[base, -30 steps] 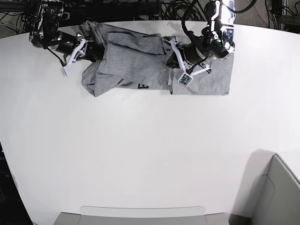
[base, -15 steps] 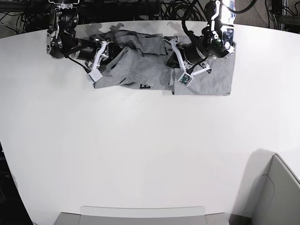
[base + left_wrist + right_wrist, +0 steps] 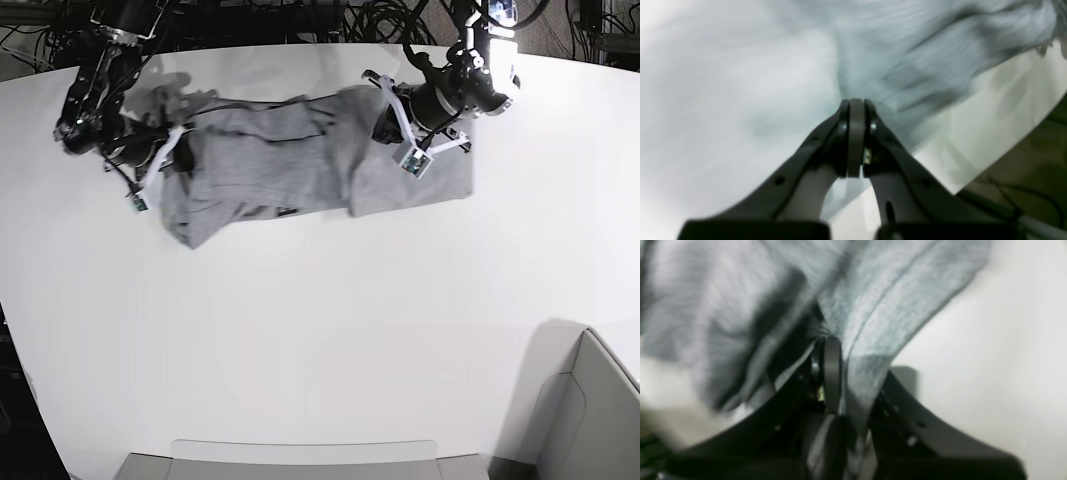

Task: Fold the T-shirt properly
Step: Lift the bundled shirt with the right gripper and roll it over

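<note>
Base view: we hold the crumpled T-shirt (image 3: 300,160) with the right gripper (image 3: 172,160) only, clamped on cloth; folding barely begun.

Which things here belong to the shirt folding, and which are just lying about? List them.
Part of the job:
- T-shirt
- left gripper, shut and empty
- right gripper, shut on the shirt

Lying about:
- grey bin
- cables
- table

T-shirt (image 3: 300,165): heather-grey, rumpled, stretched lengthwise
Position: spans from right gripper (image 3: 168,160) to below left gripper (image 3: 385,118)
Edges: pinched in the right gripper's jaws
</note>
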Robot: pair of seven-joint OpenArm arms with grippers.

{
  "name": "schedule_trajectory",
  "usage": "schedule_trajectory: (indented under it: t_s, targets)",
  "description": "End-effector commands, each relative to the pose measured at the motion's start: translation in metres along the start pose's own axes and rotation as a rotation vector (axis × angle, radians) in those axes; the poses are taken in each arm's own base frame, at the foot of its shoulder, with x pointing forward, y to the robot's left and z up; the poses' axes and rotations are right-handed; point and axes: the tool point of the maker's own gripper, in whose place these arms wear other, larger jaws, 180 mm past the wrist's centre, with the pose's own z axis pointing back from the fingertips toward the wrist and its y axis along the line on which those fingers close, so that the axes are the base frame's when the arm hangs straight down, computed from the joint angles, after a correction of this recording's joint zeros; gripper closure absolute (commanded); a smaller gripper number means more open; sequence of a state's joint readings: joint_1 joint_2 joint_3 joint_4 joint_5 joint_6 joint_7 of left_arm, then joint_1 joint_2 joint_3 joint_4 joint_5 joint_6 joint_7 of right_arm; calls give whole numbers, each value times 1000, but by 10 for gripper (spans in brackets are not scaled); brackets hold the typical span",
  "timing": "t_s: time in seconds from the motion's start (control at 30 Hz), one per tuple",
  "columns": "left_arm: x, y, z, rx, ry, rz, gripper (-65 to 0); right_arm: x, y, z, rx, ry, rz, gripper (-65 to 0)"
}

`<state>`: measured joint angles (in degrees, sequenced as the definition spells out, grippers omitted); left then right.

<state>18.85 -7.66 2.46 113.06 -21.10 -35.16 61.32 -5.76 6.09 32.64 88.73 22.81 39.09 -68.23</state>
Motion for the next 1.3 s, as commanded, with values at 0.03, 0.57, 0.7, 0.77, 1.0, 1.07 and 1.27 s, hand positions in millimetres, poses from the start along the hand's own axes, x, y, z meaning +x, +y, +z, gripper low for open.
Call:
schedule_trajectory:
  t_s: [0.03, 0.57, 0.7, 0.77, 1.0, 1.07, 1.27]
  targets:
    - [10, -1, 10, 12, -38, -19, 0, -5, -28, 14, -95, 59, 35, 0]
    - [-38, 113, 81, 383, 22, 185, 0, 57, -7, 62, -291, -13, 320, 0]
    - [-46, 138, 105, 480, 12, 231, 0, 75, 49, 53, -213, -33, 461, 0]
    - [-51, 147, 116, 521, 9, 252, 0, 82, 77, 48, -184, -65, 466, 0]
    - [-56, 162, 132, 581, -1, 286, 0, 90, 175, 21, -91, -84, 727, 0]
    - [-55, 165, 131, 584, -8, 290, 0, 93, 202, 18, -94, -95, 808, 0]
    - [-60, 172, 142, 621, -10, 308, 0, 104, 255, 21, -172, -130, 1013, 0]
